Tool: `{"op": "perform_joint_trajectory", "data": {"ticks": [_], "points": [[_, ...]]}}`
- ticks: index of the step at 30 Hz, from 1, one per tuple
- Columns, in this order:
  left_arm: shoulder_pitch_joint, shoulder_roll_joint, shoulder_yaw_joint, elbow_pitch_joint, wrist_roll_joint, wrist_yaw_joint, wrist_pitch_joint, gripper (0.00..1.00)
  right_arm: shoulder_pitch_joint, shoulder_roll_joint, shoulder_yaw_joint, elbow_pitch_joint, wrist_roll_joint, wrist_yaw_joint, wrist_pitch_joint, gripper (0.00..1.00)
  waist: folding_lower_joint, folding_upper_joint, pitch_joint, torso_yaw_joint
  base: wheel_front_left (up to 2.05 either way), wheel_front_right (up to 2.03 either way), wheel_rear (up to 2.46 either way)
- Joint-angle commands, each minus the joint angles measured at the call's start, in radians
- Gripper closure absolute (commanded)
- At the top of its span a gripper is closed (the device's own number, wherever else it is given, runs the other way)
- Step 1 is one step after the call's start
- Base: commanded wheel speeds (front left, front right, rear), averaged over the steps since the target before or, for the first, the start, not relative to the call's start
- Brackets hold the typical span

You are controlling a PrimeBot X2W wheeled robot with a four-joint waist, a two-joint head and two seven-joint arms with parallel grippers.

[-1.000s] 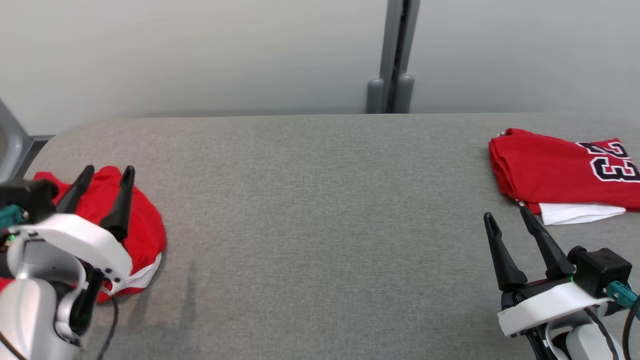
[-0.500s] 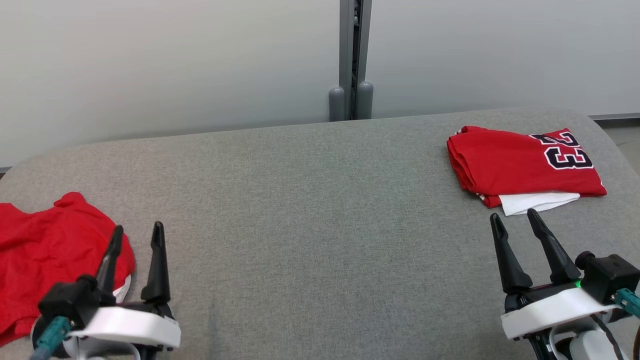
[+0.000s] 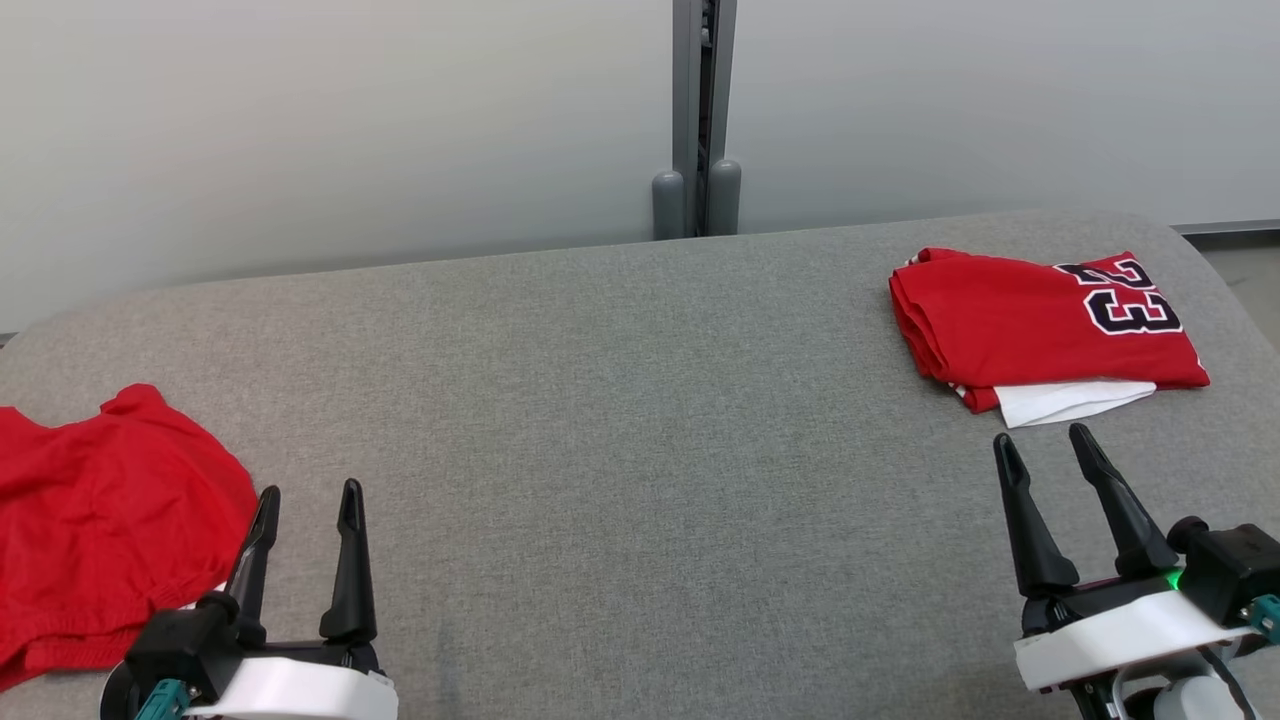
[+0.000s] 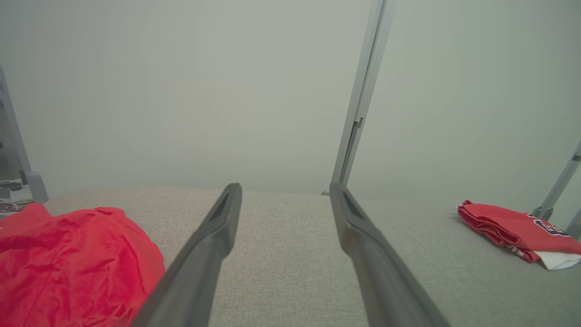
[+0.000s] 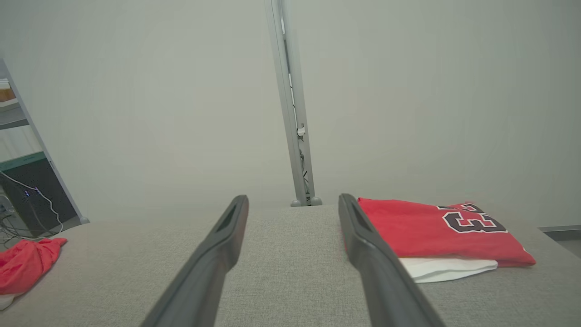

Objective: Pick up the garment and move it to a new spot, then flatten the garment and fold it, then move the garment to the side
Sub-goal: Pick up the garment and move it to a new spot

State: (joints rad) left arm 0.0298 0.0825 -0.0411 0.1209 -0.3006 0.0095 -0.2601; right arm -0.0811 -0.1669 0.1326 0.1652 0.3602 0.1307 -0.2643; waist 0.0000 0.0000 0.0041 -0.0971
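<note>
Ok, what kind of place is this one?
Probably a lab or test room for garment folding: a wide grey fabric-covered table, plain pale wall panels joined by a metal post, and a rack with loose cables beside it.

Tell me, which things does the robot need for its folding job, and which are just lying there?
For the job, probably: crumpled red garment, left gripper, right gripper, both open; grey table.
Just lying about: folded red jersey, already neat; grey post.
</note>
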Motion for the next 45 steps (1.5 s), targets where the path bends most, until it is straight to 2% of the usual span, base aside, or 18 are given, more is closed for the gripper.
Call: {"op": "perform_joint_trajectory", "data": {"ticks": [1,14,29,35,45], "points": [[0.003,0.0,0.009,-0.002,0.011,-0.009,-0.005,0.0,0.005,-0.012,-0.003,-0.01,-0.002,0.0,-0.001,0.0,0.0,0.0,0.001,0.002,0.0,0.0,0.0],[-0.022,-0.027,0.037,0.026,0.033,-0.048,-0.005,0.0,0.004,-0.007,-0.008,-0.007,-0.004,0.0,-0.001,0.0,0.0,0.0,0.011,0.008,0.0,0.0,0.0],[-0.025,-0.03,0.044,0.037,0.032,-0.049,-0.005,0.0,0.006,-0.008,-0.008,-0.001,-0.005,0.001,-0.001,0.0,0.0,0.0,0.009,0.035,0.0,0.0,0.0],[-0.031,-0.03,0.03,0.044,0.02,-0.038,-0.005,0.0,0.014,-0.013,-0.01,-0.004,-0.005,0.0,-0.001,0.0,0.0,0.0,0.01,0.086,0.0,0.0,0.0],[-0.034,-0.031,0.031,0.043,0.022,-0.03,-0.005,0.0,0.005,-0.011,0.01,0.004,0.002,0.001,-0.001,0.0,0.0,0.0,0.019,0.217,0.0,0.0,0.0]]}}
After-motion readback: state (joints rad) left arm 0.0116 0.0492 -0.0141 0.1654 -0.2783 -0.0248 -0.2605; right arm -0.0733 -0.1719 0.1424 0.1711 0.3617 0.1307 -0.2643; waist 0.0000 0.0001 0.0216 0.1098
